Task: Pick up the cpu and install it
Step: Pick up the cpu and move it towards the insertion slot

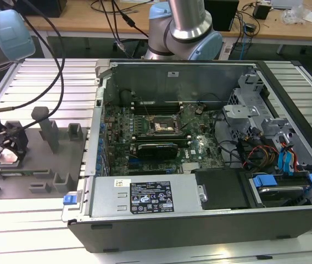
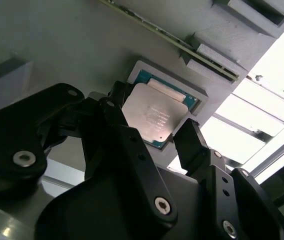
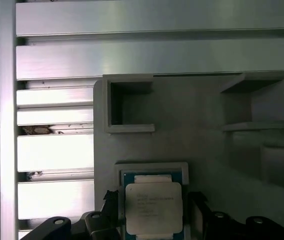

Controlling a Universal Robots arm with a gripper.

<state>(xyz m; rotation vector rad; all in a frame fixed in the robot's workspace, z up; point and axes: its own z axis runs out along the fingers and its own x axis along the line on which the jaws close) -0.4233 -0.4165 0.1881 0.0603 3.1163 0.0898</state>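
Observation:
The cpu (image 2: 149, 117) is a small silvery square lying in a raised recess of the grey tray (image 2: 57, 45). In the first wrist view the cpu (image 3: 153, 206) shows a thin blue-green rim. My gripper (image 2: 152, 122) hangs low over it and is open, with one black finger (image 2: 113, 111) on each side of the chip and narrow gaps between. In the exterior view the gripper (image 1: 7, 146) is at the far left above the cpu (image 1: 6, 159) on the tray (image 1: 40, 165). The metal-framed socket (image 1: 163, 125) sits on the motherboard inside the open computer case.
The open computer case (image 1: 200, 165) takes up the middle and right of the exterior view, with a black card (image 1: 155, 148), cables and drive bays inside. Upright grey holders (image 1: 49, 129) stand on the tray. Slatted aluminium table (image 1: 24, 225) lies around it. Another arm (image 1: 186, 27) stands behind the case.

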